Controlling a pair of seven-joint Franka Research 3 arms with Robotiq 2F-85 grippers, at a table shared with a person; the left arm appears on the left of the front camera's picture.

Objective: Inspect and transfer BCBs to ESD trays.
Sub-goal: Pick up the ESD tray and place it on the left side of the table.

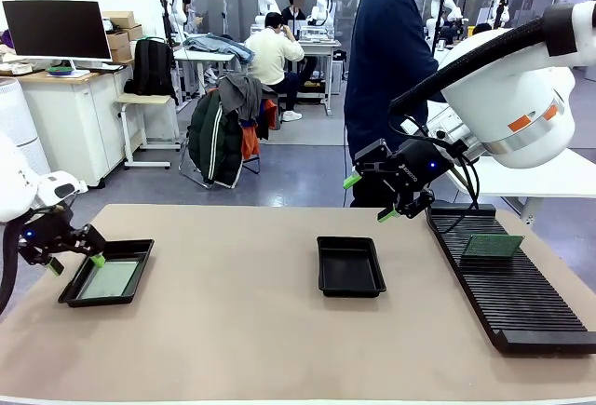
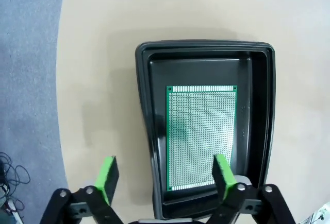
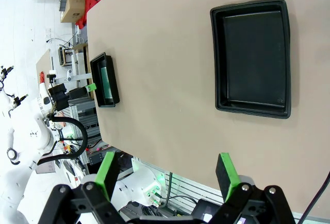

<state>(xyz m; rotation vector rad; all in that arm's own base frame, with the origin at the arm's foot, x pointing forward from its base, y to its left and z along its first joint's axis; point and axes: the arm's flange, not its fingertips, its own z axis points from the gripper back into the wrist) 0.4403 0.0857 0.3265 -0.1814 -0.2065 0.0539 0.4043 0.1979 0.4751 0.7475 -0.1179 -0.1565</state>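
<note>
Nearest me, the broad tan counter point(image 1: 233, 340) carries a long black ribbed rack point(image 1: 521, 303) on the right and two shallow black plastic trays: the middle tray point(image 1: 350, 270) bare, the left tray point(image 2: 206, 45) holding one thin green perforated circuit board point(image 2: 201, 136) flat inside; a second green board point(image 1: 492, 246) rests on the rack's far end. Left end effector point(image 2: 165, 173), over that tray's near end, and right end effector point(image 1: 370, 197), near the rack, both stand spread, gripping nothing. I judge the boards light, stiff, brittle-cornered; I'd pinch the long edges.
</note>
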